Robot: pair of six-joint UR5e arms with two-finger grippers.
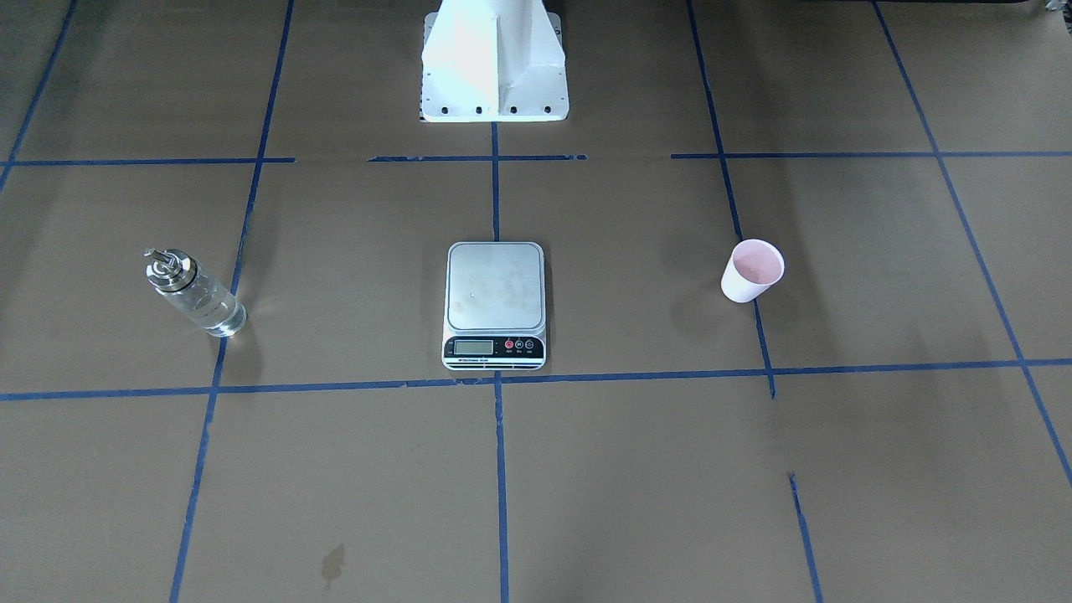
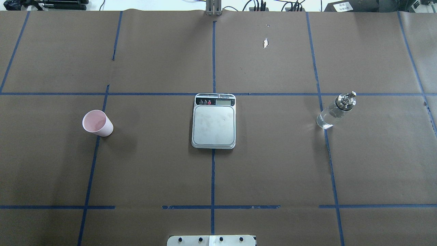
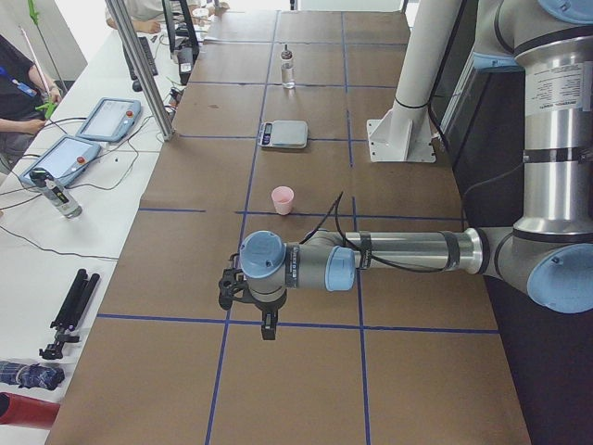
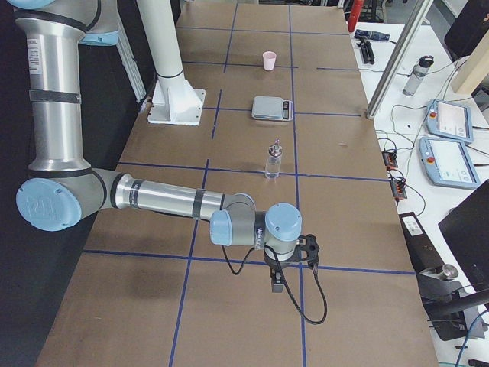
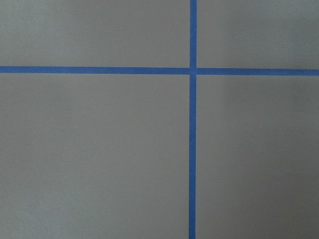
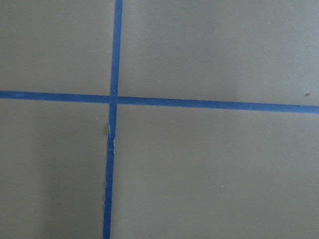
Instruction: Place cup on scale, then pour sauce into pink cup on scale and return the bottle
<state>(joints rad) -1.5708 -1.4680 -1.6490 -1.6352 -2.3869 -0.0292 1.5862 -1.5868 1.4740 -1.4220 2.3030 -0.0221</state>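
Brown paper table (image 2: 273, 164) gridded with blue tape (image 2: 212, 177); flat silver-grey scale (image 2: 214, 124) at centre, pale pink tapered cup (image 2: 97, 123) well to its left, clear glass metal-capped bottle (image 2: 335, 111) well right. Left hand (image 3: 268, 328) and right hand (image 4: 276, 284): empty, open or closed cannot be told

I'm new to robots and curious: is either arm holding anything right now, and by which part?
Nothing is held. The cup, the bottle and the scale stand free on the table, far from the left gripper and the right gripper.

Overhead, front views oppose, both steeply down, sharing scale (image 2: 214, 124); side views along table (image 3: 296, 176); wrist cameras close, straight down.
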